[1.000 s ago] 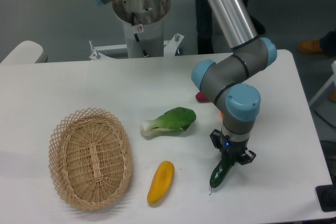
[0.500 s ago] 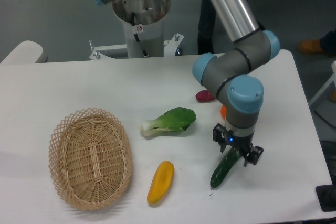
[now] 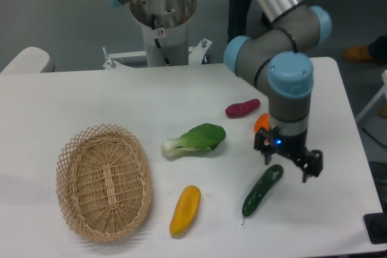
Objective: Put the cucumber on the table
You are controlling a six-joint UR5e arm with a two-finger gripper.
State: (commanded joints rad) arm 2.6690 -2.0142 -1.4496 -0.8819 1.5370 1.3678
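Note:
The cucumber [image 3: 261,190], dark green and glossy, lies flat on the white table [image 3: 91,101] at the front right, its stem tip pointing toward the front edge. My gripper [image 3: 288,165] hangs just above and to the right of its upper end, open, with nothing between its fingers. It is clear of the cucumber.
A wicker basket [image 3: 104,182] stands at the front left. A yellow vegetable [image 3: 185,209] lies beside it, a bok choy [image 3: 195,139] in the middle. A purple vegetable [image 3: 242,107] and an orange item [image 3: 261,122] lie behind the gripper. People's legs stand behind the table.
The gripper has opened, let go of the cucumber and risen up and to the right. The cucumber now lies on the table.

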